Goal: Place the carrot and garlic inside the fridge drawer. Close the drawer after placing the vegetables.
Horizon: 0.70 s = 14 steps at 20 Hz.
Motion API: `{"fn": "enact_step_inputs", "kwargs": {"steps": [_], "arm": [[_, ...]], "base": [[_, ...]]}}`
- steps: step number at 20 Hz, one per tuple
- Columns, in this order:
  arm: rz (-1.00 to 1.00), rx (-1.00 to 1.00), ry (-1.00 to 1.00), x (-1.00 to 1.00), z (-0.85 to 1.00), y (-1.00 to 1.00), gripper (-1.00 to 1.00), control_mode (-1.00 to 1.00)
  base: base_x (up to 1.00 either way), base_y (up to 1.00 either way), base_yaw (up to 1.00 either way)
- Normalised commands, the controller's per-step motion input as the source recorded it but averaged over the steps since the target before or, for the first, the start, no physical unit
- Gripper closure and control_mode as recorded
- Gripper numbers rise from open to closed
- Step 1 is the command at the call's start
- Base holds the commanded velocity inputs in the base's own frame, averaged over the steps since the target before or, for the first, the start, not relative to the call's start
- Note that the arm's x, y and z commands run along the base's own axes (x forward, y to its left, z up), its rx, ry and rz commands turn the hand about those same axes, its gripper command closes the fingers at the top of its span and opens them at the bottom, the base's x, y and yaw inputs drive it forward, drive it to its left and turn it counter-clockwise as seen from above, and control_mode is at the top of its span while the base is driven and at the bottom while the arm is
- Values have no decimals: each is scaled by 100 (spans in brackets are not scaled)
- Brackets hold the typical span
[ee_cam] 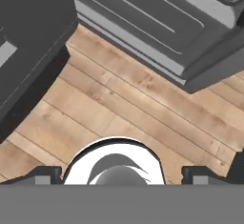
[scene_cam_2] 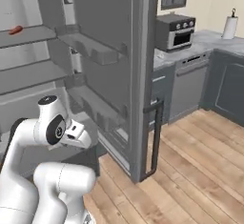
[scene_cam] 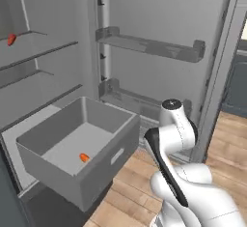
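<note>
The fridge drawer (scene_cam: 103,165) stands pulled out over the floor, a grey box-shaped bin with a pale slot in its front. On its floor lies the carrot (scene_cam: 84,157), small and bright orange. The garlic is out of view. In the hand view my gripper (ee_cam: 121,175) is open, its fingertips (ee_cam: 47,173) far apart with nothing between them. It looks down at the wooden floor, with the drawer's dark front (ee_cam: 33,46) at the left. My hand (scene_cam_2: 77,133) hangs to the right of the drawer, in front of the open fridge.
The fridge door (scene_cam: 159,76) stands wide open with two door bins (scene_cam: 149,47). A reddish-orange oblong piece (scene_cam: 11,39) lies on an upper fridge shelf. A toaster oven (scene_cam_2: 175,31) and a paper towel roll (scene_cam_2: 230,26) sit on the counter to the right. Wooden floor (scene_cam_2: 200,170) lies beyond.
</note>
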Motion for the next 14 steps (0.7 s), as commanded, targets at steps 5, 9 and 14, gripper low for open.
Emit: {"fn": "enact_step_inputs", "kwargs": {"steps": [5, 9, 14], "arm": [[0, 0, 0, 0, 0, 0, -100, 100], [0, 0, 0, 0, 0, 0, -100, 100], [0, 0, 0, 0, 0, 0, -100, 100]], "base": [[-27, 1, -87], [-3, 4, -70], [-11, -69, -39]]}}
